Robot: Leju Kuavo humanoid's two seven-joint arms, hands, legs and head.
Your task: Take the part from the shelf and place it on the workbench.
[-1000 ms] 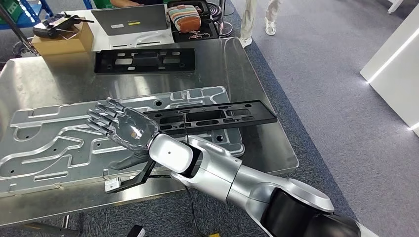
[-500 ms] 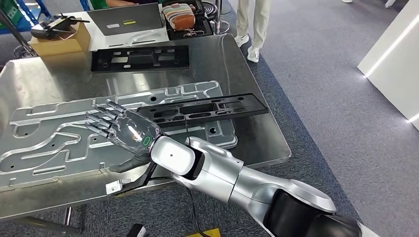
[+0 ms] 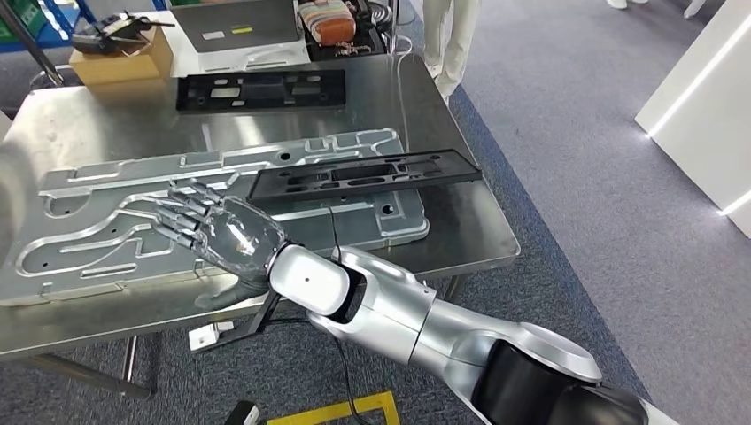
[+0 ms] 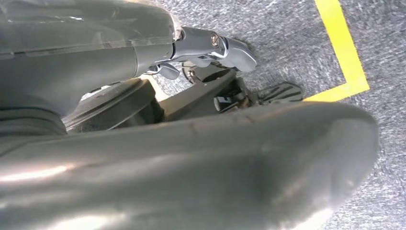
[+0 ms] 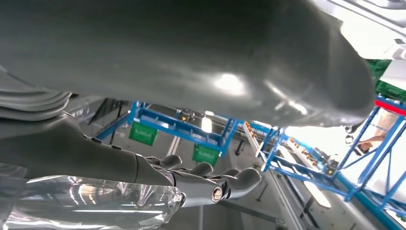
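A long black plastic part point(image 3: 363, 173) lies flat across the right end of a big machined aluminium plate point(image 3: 106, 221) on the steel workbench point(image 3: 460, 239). My right hand point(image 3: 217, 232) hovers over the plate just left of and nearer than the part's left end, fingers spread, holding nothing and not touching the part. The right wrist view has that hand point(image 5: 191, 182) with its fingers stretched out and blue shelving behind it. My left hand point(image 4: 210, 43) hangs over grey carpet with nothing in it.
A second black part point(image 3: 261, 90) lies at the back of the bench. Behind it sit a cardboard box point(image 3: 124, 55), a laptop point(image 3: 235, 22) and a striped pouch point(image 3: 328, 19). A person's legs point(image 3: 447, 44) stand past the far corner. White furniture point(image 3: 700, 115) stands at the right.
The camera has shifted, so the bench sits slightly further off. My right hand has drawn a little back from the black part's left end, still spread.
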